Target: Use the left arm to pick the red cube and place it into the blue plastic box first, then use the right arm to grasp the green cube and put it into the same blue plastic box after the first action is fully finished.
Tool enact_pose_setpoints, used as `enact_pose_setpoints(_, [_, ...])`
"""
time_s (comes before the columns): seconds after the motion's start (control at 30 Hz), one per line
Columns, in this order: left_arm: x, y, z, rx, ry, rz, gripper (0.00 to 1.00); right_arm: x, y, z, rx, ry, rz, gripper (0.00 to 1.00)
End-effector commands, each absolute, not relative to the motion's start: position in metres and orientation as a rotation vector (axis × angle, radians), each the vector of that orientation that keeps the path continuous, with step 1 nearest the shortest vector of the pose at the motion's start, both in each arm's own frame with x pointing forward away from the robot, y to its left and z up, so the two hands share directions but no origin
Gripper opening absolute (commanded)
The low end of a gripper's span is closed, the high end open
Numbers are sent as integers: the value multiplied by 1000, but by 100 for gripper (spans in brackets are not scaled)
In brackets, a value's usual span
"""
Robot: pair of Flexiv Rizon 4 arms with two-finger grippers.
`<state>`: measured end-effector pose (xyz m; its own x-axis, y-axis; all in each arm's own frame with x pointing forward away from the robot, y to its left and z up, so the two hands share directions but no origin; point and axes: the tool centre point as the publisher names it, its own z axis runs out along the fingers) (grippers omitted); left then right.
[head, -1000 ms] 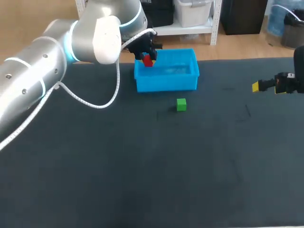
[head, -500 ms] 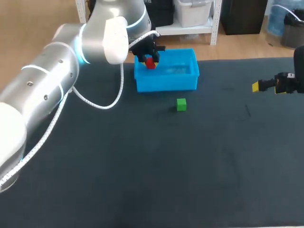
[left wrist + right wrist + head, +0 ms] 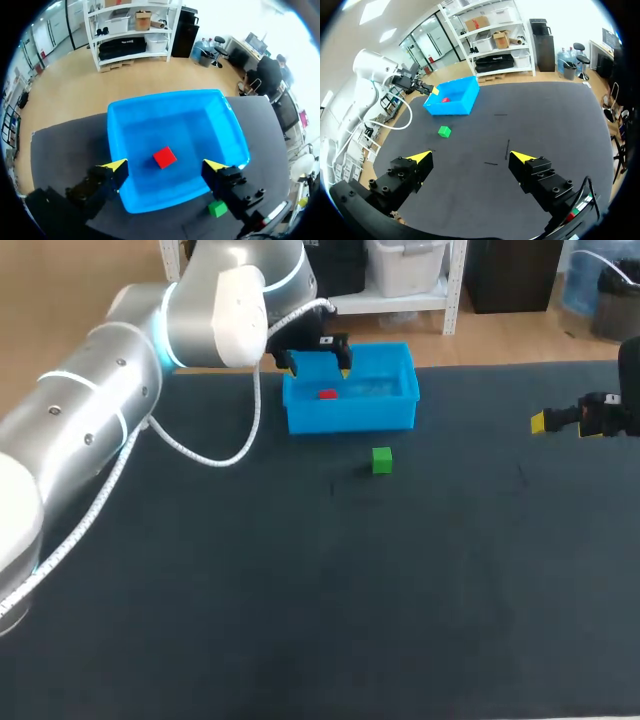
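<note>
Red cube [image 3: 327, 394] lies loose in the blue box [image 3: 350, 418], left gripper [image 3: 318, 364] apart above it. Green cube [image 3: 381, 460], on the counter [image 3: 300, 590] just near of the box, looks light and stiff: pinch opposite flat faces. Right gripper [image 3: 470, 157] hangs apart, far right

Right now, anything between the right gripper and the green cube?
Nothing: only bare table separates the right gripper from the green cube, per the right wrist view.

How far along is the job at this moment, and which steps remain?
Done: the red cube lies inside the blue plastic box, and the left tool above it is open and empty. In hand: nothing; the right tool is open, over the table. Left: the green cube sits on the table in front of the box, ungrasped.
</note>
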<state>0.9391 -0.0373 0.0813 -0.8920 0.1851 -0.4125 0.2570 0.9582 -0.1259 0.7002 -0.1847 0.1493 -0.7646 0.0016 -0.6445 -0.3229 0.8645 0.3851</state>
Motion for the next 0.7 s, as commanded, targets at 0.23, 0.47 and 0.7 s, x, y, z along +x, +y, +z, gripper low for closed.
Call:
enact_pose_setpoints(0.23, [901,-25,113,384,2699,-251,100,700,-185,149,-233,2371,640,100])
enact_pose_setpoints(0.47, [869,-7,121,395,2604,-257,100,700,-185,149,-233,2371,640,100])
enact_pose_setpoints(0.7, [828,8,127,400,2560,-281,100,700,-185,149,-233,2371,640,100])
